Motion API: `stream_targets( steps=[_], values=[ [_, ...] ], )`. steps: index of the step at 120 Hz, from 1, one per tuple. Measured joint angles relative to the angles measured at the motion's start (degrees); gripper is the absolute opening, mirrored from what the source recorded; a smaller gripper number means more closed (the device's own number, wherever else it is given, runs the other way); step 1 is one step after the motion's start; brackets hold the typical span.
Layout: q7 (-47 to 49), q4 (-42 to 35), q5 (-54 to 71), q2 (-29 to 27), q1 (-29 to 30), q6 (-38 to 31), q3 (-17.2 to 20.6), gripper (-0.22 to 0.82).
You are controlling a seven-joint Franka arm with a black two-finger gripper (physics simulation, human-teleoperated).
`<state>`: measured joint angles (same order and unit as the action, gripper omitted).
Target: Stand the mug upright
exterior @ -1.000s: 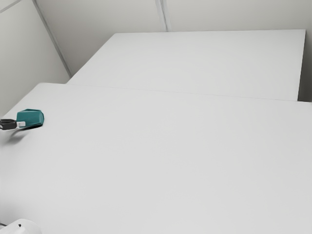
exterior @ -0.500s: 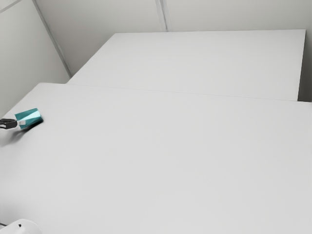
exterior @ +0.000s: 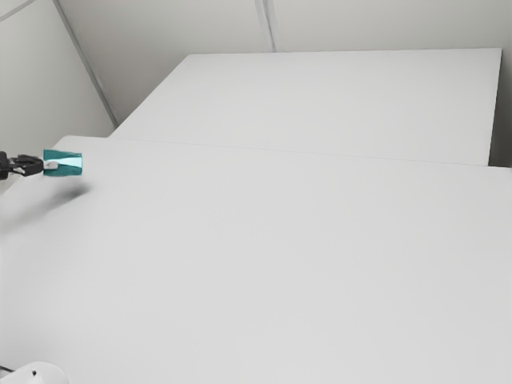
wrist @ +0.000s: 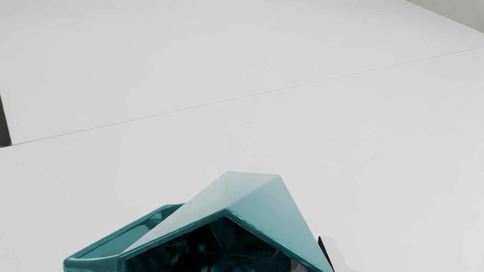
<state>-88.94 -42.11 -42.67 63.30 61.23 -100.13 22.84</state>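
My gripper reaches in from the exterior view's left, holding the faceted teal mug above the table. The mug lies sideways in the air, its long axis about level. In the wrist view, the mug has its open mouth toward my hand and its handle on the side away from the visible outer finger. There the gripper pinches the mug's wall, with one finger outside it and part of the other visible inside the mouth. The rest of the fingers is hidden.
The white table lies below, with the mug's shadow on it. A second white surface adjoins its far edge. A white rounded object stands at the exterior view's bottom left corner.
My gripper has risen with the mug, which has gone from tilted near the table to about level and higher. Its shadow now lies apart from it.
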Motion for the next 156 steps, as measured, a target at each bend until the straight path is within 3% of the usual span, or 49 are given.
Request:
stream_targets(
  steps=[15, 25, 65, 82, 95, 118, 156],
  values=[
    [0.40, -0.97, 2.65, -3.41, -5.72, -1.02, 0.68, -0.18],
    [1.15, -4.94, 6.97, -8.48, -8.21, -2.36, 4.50, -0.18],
    [12.74, -44.76, 25.49, -46.27, -12.74, -10.71, 11.00, -0.18],
    [21.04, -61.82, 30.23, -62.35, -15.96, -12.77, 11.65, -0.18],
    [27.08, -72.65, 31.54, -71.58, -18.84, -13.65, 11.69, -0.18],
    [35.66, -84.55, 32.34, -78.70, -18.93, -16.69, 12.15, -0.18],
    [44.80, -91.65, 36.82, -79.66, -19.24, -27.11, 13.57, -0.18]
  ],
)
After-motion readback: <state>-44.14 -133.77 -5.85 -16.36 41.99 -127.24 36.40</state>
